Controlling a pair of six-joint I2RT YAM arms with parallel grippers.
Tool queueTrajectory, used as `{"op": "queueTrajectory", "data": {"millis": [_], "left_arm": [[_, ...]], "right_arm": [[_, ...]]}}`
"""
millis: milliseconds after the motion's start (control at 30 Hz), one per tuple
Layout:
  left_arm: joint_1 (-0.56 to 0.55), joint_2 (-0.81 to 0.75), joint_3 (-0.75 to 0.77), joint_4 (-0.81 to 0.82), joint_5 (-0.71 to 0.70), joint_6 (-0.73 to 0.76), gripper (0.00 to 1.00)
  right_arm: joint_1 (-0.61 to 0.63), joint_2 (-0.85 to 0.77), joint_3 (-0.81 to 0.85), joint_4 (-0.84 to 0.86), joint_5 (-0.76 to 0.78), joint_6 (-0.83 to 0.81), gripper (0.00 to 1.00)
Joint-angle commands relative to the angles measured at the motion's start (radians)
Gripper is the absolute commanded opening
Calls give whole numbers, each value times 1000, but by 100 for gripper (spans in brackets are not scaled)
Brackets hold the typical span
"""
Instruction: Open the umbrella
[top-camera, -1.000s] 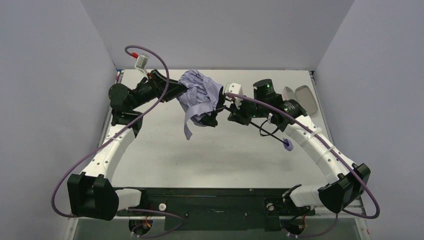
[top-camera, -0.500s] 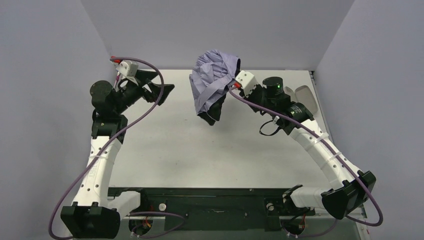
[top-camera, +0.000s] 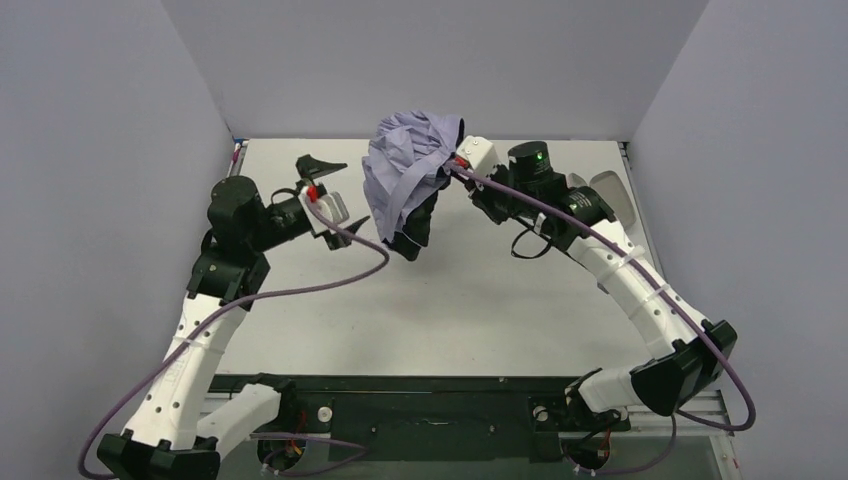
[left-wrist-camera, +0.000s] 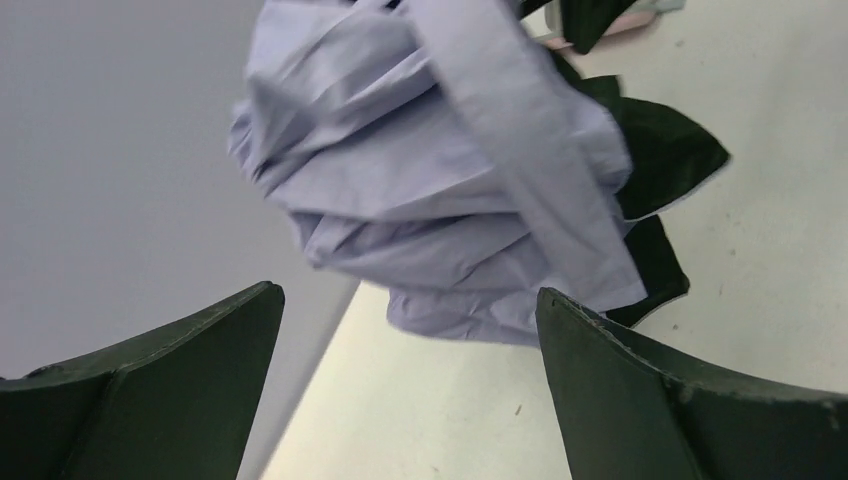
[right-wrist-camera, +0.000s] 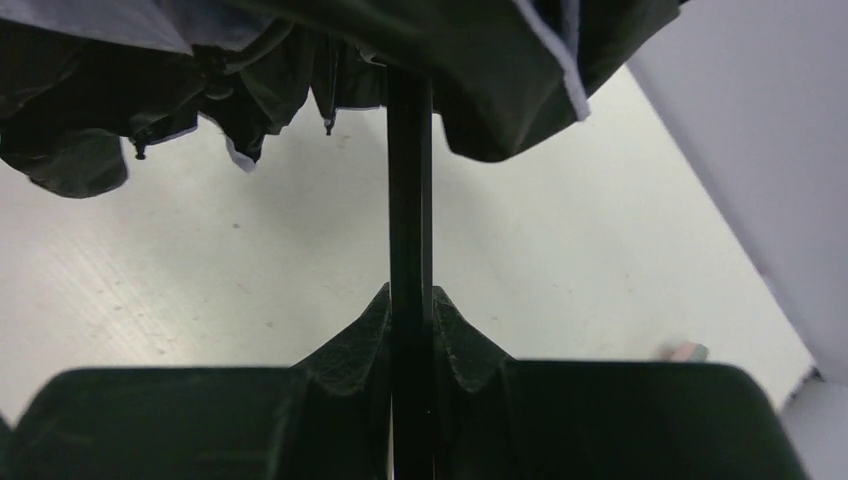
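Note:
The umbrella (top-camera: 405, 175) hangs in the air over the back middle of the table, its crumpled lavender canopy (left-wrist-camera: 440, 170) still bunched, with black underside folds at the bottom. My right gripper (right-wrist-camera: 410, 295) is shut on the thin black shaft (right-wrist-camera: 409, 200) just below the black underside (right-wrist-camera: 200, 80). In the top view the right gripper (top-camera: 455, 172) sits at the canopy's right side. My left gripper (top-camera: 340, 192) is wide open and empty, a short way left of the canopy. In the left wrist view the left gripper (left-wrist-camera: 408, 295) points at the canopy without touching it. The handle is out of view.
A pale oval hinged case (top-camera: 610, 195) lies open at the back right behind the right arm. Grey walls close in the table (top-camera: 420, 300) on the left, back and right. The left arm's purple cable (top-camera: 350, 275) loops over the table. A small pink item (right-wrist-camera: 685, 350) lies by the right wall.
The left gripper let go of the canopy, opened wide and drew back to the left. The right arm lifted the umbrella up and back, still holding the shaft.

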Motion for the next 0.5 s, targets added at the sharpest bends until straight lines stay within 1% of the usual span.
{"op": "queueTrajectory", "data": {"millis": [0,100,133,200,333,400,467], "left_arm": [[-123,-56,-21,-109,-42,413,97],[-219,-54,-9,-125,-140,547,97],[-267,-42,-3,-142,-163,570,97],[-330,-21,17,-165,-229,624,97],[-422,30,32,-182,-321,692,97],[-451,55,25,-196,-345,755,97],[-478,77,0,-168,-388,785,97]], "right_arm": [[3,52,109,-98,-171,92,0],[27,42,85,-119,-212,99,0],[43,42,86,-128,-221,98,0],[72,42,86,-153,-230,95,0],[128,41,94,-173,-233,81,0],[145,44,112,-186,-254,78,0],[167,52,135,-209,-268,61,0]]}}
